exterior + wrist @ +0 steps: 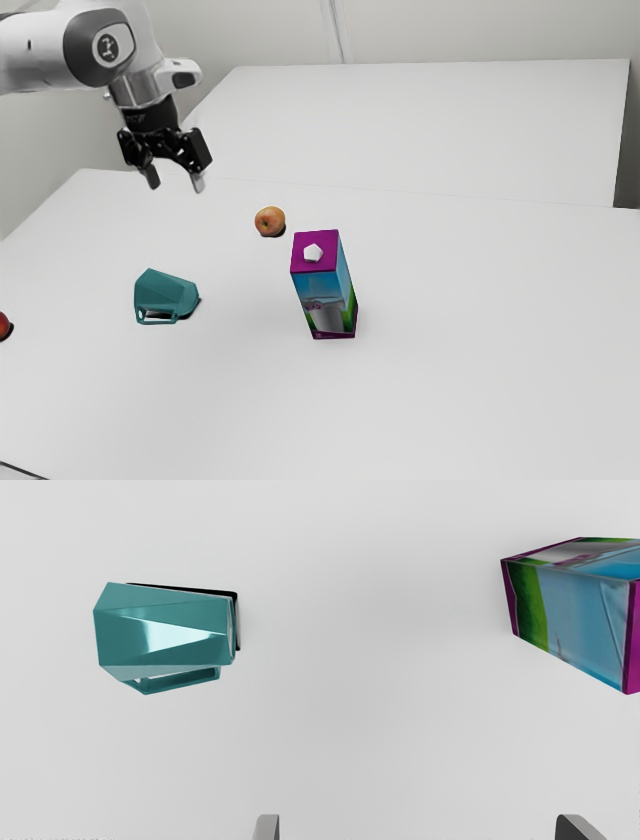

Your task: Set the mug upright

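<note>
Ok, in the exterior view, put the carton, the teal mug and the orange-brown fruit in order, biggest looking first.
1. Carton, clearly the largest
2. Teal mug, lying on its side
3. Orange-brown fruit, smallest

The mug (165, 291) is teal, with a body of flat, angular facets, some of them triangular, and a glossy sheen; in the wrist view one long facet catches a bright white highlight. It lies tipped over on its side on the surface (240, 400), in the exterior view's left part, its long axis running roughly left to right there. The body narrows toward the exterior view's right. The handle (180, 681), an angular loop of the same teal, juts from the near side, low down; whether it touches the surface I cannot tell. A dark shadow edges the body.
</note>
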Controlling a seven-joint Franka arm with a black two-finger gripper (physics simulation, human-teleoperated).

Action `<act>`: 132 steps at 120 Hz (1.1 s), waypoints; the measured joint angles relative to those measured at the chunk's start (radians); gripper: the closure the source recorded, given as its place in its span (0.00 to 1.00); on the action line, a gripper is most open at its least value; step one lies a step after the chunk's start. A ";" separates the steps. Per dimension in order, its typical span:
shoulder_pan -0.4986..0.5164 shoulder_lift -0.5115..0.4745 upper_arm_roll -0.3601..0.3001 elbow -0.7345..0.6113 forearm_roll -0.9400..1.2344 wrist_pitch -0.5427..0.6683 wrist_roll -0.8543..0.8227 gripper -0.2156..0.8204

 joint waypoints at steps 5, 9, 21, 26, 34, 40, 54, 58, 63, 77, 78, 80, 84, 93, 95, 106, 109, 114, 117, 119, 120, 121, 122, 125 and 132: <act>0.006 -0.009 0.000 -0.031 -0.011 0.015 0.010 0.21; 0.011 -0.013 0.001 -0.056 -0.022 0.029 0.021 0.21; 0.032 -0.021 0.001 -0.118 -0.065 0.075 0.064 0.21; 0.047 -0.023 0.001 -0.147 -0.086 0.097 0.085 0.21; 0.082 -0.024 0.000 -0.190 -0.122 0.131 0.123 0.21; 0.115 -0.024 0.000 -0.213 -0.148 0.154 0.153 0.21; 0.200 -0.014 0.001 -0.264 -0.223 0.204 0.230 0.21; 0.224 -0.008 0.003 -0.275 -0.252 0.217 0.255 0.21; 0.255 0.004 0.003 -0.287 -0.290 0.230 0.287 0.21; 0.338 0.044 0.003 -0.308 -0.366 0.257 0.376 0.21; 0.344 0.045 0.003 -0.309 -0.370 0.258 0.382 0.21; 0.355 0.048 0.003 -0.311 -0.376 0.261 0.394 0.21; 0.376 0.052 0.003 -0.316 -0.387 0.265 0.417 0.21; 0.412 0.072 0.002 -0.319 -0.413 0.273 0.471 0.21; 0.417 0.078 0.002 -0.319 -0.419 0.274 0.484 0.21; 0.434 0.117 0.001 -0.313 -0.451 0.280 0.550 0.21; 0.441 0.126 0.001 -0.310 -0.459 0.281 0.567 0.21; 0.458 0.145 0.001 -0.301 -0.471 0.281 0.596 0.21; 0.470 0.158 0.001 -0.293 -0.477 0.281 0.613 0.21; 0.477 0.167 0.001 -0.288 -0.481 0.281 0.624 0.21; 0.481 0.172 0.001 -0.286 -0.482 0.281 0.630 0.21; 0.484 0.176 0.001 -0.283 -0.484 0.280 0.635 0.21; 0.488 0.180 0.001 -0.281 -0.485 0.280 0.641 0.21; 0.497 0.191 0.001 -0.275 -0.489 0.280 0.656 0.21; 0.512 0.213 0.001 -0.262 -0.495 0.280 0.692 0.21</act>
